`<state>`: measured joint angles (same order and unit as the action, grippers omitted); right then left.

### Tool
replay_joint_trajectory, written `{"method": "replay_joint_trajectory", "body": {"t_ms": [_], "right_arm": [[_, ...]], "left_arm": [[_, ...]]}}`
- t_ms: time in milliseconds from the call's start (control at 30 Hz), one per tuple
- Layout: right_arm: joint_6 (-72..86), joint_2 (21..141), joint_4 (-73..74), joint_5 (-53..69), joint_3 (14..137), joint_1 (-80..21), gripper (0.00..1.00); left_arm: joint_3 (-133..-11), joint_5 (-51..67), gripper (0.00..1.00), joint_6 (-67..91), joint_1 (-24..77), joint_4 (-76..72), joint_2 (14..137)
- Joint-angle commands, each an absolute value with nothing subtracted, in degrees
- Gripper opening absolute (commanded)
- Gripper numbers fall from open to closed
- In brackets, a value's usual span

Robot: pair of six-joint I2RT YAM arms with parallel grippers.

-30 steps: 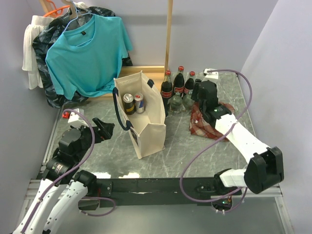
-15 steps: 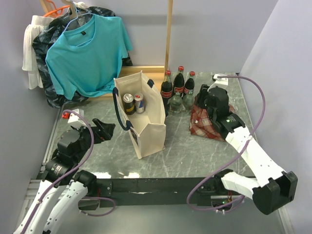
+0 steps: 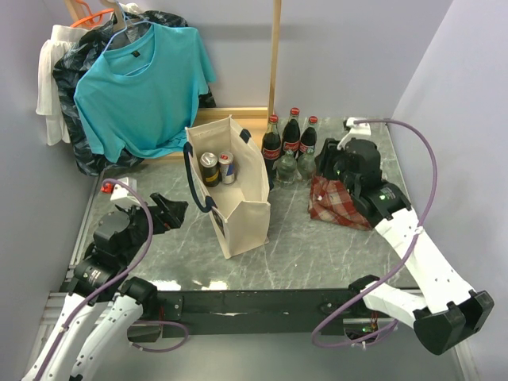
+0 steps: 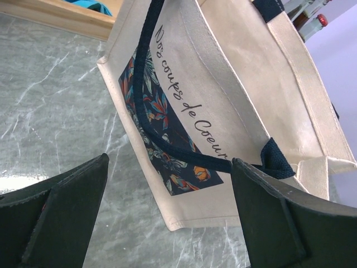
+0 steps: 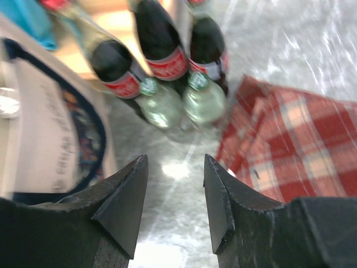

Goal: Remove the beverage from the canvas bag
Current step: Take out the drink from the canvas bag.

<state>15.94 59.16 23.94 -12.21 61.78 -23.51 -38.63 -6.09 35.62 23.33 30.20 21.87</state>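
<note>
Near the middle of the grey marble table [image 3: 309,246], a little toward its far edge, stands the tall cream canvas bag [image 3: 248,216] with navy loop handles, upright and open at the top. Two drinks sit inside it side by side: a dark can [image 3: 209,168] with a gold band and a silver-and-blue can [image 3: 227,167]. As I read it, the job has barely begun, since both are in the bag and neither claw carries anything.

My left claw [image 4: 170,163] is held high near the left edge of the table. Its fingers are spread wide and face the bag's printed wall, with nothing between them. My right claw [image 5: 174,162] is toward the far right corner, above the crumpled red-and-white plaid cloth [image 3: 337,202], its fingers a little apart and empty.

Just beside the bag's right wall, by the far edge, stand three dark cola bottles [image 3: 291,136] with red caps and two clear bottles [image 3: 295,167], all outside the bag. I cannot tell whether the cloth holds anything.

What remains is everything: reach into the bag's mouth, clamp a can, lift it clear and set it down.
</note>
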Motion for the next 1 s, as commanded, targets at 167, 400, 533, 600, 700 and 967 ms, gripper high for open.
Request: {"method": "replay_joint_trajectory", "body": {"t_ms": [167,400,533,600,700,967], "right_arm": [[12.7,67.0,28.4,-7.1,77.9,-27.2,0.52],[9.4,75.3,31.3,-8.4,90.4,-34.8,0.53],[8.8,79.8,30.2,-7.4,95.4,-37.8,0.53],[8.6,83.0,30.6,-6.5,98.9,-39.3,0.53],[8.2,87.4,32.3,-4.2,102.9,-42.1,0.52],[8.0,96.6,31.3,-1.2,104.2,-47.7,0.50]], "left_arm": [[-39.7,-7.4,0.96,35.3,23.5,28.5,23.6],[-39.6,-9.0,0.96,35.6,23.6,28.8,23.6],[-39.7,-9.1,0.96,35.5,23.6,28.9,24.3],[-39.7,-9.2,0.96,35.6,23.6,28.9,24.4],[-39.7,-9.2,0.96,35.5,23.6,28.9,24.9],[-39.7,-8.9,0.96,35.2,23.6,28.7,25.0]]}}
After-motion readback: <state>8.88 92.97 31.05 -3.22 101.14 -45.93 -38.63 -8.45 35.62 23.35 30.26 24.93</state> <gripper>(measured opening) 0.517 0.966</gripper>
